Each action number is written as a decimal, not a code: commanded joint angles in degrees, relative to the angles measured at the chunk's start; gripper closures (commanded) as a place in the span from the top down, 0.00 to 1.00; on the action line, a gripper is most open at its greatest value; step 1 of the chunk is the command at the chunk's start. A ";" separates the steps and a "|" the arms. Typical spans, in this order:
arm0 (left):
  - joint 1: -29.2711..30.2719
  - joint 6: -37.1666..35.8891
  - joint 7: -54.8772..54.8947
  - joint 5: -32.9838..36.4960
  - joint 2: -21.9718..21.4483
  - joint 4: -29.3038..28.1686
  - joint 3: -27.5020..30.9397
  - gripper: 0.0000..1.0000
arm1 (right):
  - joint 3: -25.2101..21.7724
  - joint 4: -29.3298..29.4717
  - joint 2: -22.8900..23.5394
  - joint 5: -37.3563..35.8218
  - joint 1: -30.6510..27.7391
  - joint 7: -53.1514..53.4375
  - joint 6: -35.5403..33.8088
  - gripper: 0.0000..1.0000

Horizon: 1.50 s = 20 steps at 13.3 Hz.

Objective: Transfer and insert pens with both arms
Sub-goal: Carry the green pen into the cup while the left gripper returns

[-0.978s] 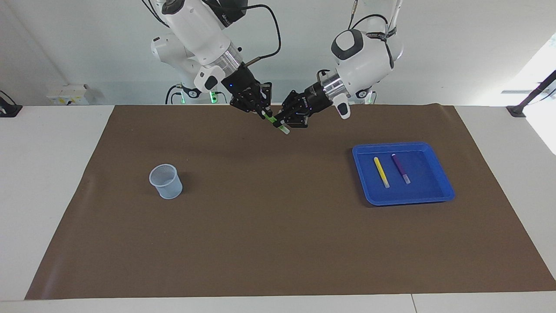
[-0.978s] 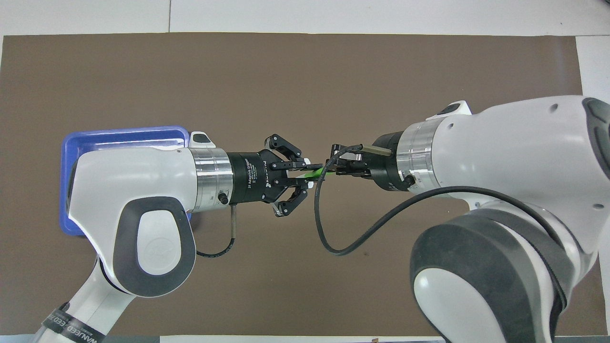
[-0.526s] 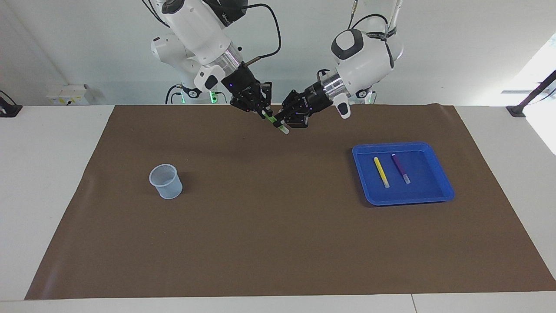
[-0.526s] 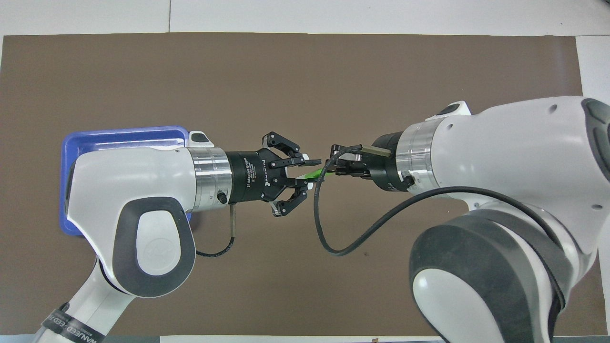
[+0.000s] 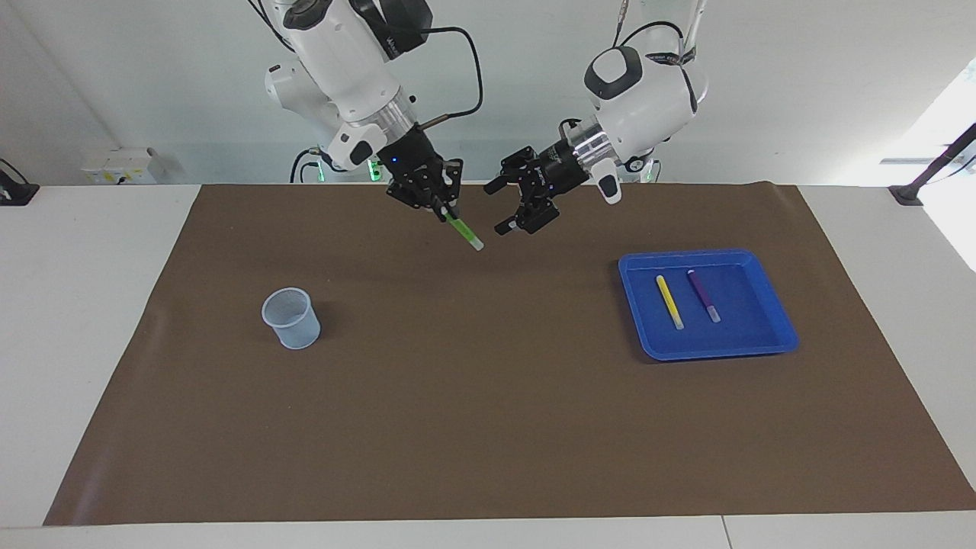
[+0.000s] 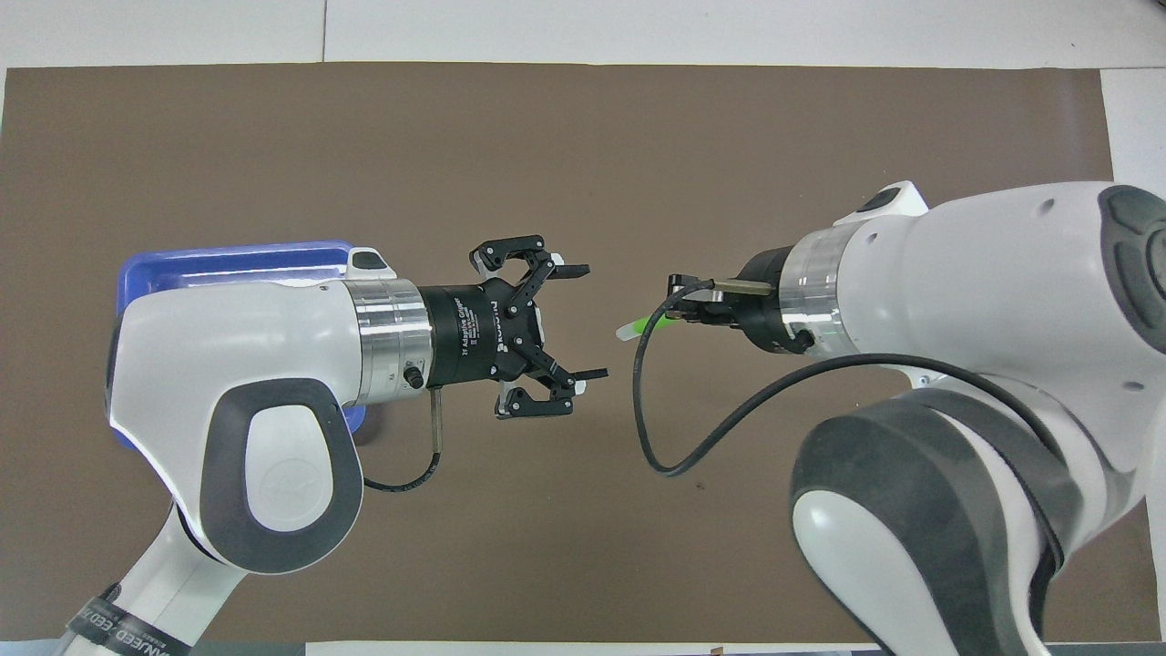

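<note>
The green pen [image 5: 463, 230] hangs tilted in my right gripper [image 5: 442, 210], which is shut on its upper end over the mat near the robots' edge, pale tip pointing down. It also shows in the overhead view [image 6: 638, 325] at the right gripper [image 6: 676, 312]. My left gripper [image 5: 500, 207] is open and empty beside the pen, apart from it; it shows wide open in the overhead view [image 6: 592, 322]. The yellow pen [image 5: 669, 301] and the purple pen [image 5: 703, 295] lie side by side in the blue tray [image 5: 709, 352].
A pale translucent cup [image 5: 291, 317] stands upright on the brown mat [image 5: 488, 396] toward the right arm's end. The blue tray sits toward the left arm's end, partly covered by the left arm in the overhead view [image 6: 228, 260].
My left gripper has let go of the green pen, opened wide and drawn back toward the tray's end. My right gripper keeps the pen and has moved away toward the cup's end.
</note>
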 commanded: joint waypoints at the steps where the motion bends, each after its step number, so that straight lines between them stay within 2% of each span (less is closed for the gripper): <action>1: 2.62 -2.05 -0.05 2.58 -2.35 -2.18 0.39 1.00 | 0.32 -2.89 -2.10 -3.91 -7.10 -10.12 -0.64 0.00; 4: 7.28 -7.77 2.05 10.67 -2.35 -1.56 0.47 1.00 | 0.32 -5.08 -3.06 -7.51 -13.17 -20.69 -2.58 0.00; 7: 12.37 -15.67 9.24 20.50 -2.09 -0.07 0.47 1.00 | 0.32 -10.00 -5.17 -13.92 -16.17 -26.41 -1.44 0.00; 9: 15.63 -21.47 14.60 31.03 -1.65 1.69 0.56 1.00 | 0.32 -13.07 -6.23 -17.79 -17.93 -29.49 1.80 0.00; 13: 25.55 -29.21 34.96 38.18 -2.00 1.78 0.65 1.00 | 0.41 -16.33 -5.80 -18.60 -21.19 -35.82 7.69 0.00; 17: 31.80 -30.37 55.18 45.73 -1.65 1.69 0.56 1.00 | 0.40 -17.30 -3.86 -18.60 -22.41 -37.41 10.17 0.00; 20: 32.52 -28.80 68.73 53.38 0.63 1.60 0.56 1.00 | 0.49 -20.72 -3.86 -18.51 -23.03 -38.20 12.62 0.00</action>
